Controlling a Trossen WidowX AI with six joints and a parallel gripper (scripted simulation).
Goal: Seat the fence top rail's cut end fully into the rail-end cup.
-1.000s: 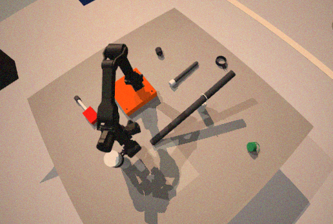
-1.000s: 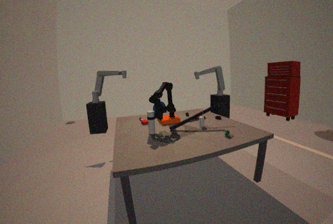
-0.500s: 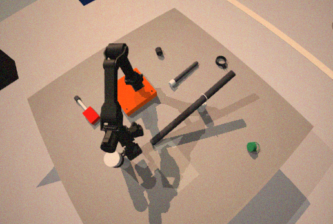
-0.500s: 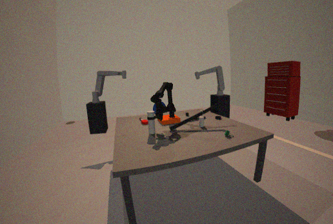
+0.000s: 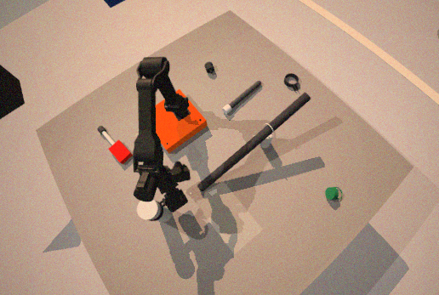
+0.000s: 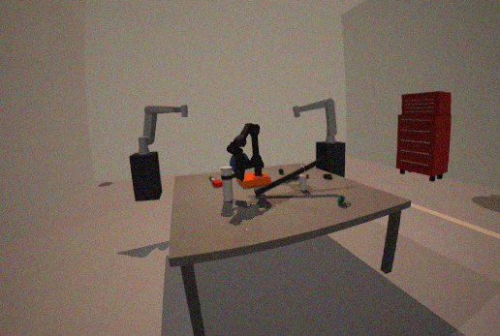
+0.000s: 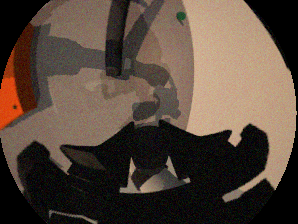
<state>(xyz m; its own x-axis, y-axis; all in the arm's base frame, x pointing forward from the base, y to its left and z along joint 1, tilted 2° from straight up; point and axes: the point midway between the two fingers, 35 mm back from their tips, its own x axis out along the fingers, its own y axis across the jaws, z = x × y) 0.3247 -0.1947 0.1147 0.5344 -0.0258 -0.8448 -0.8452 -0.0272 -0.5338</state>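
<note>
The big white post point(image 5: 149, 210) point(image 6: 228, 192) stands upright, its dark brace band point(image 6: 227, 176) up near the cap. My gripper point(image 5: 165, 204) point(image 6: 234, 175) point(image 7: 147, 123) is beside the post top, shut on a dark rounded piece point(image 7: 150, 147) that looks like the rail-end cup; the fingers hide much of it. The long dark rail point(image 5: 231, 161) point(image 6: 286, 178) point(image 7: 116, 35) slants through the loop cap on the small white post point(image 5: 266, 141) point(image 6: 303, 183). Its cut end is low, near the table and apart from the cup and gripper.
The orange base point(image 5: 183, 128) point(image 6: 254, 180) point(image 7: 9, 100) carries the arm. A red block with a rod point(image 5: 120, 151) lies left of it. A short dark bar point(image 5: 247, 93), a black ring point(image 5: 285, 81) and a small black piece point(image 5: 209, 67) lie behind the rail; a green piece point(image 5: 332, 194) point(image 7: 181, 16) lies right.
</note>
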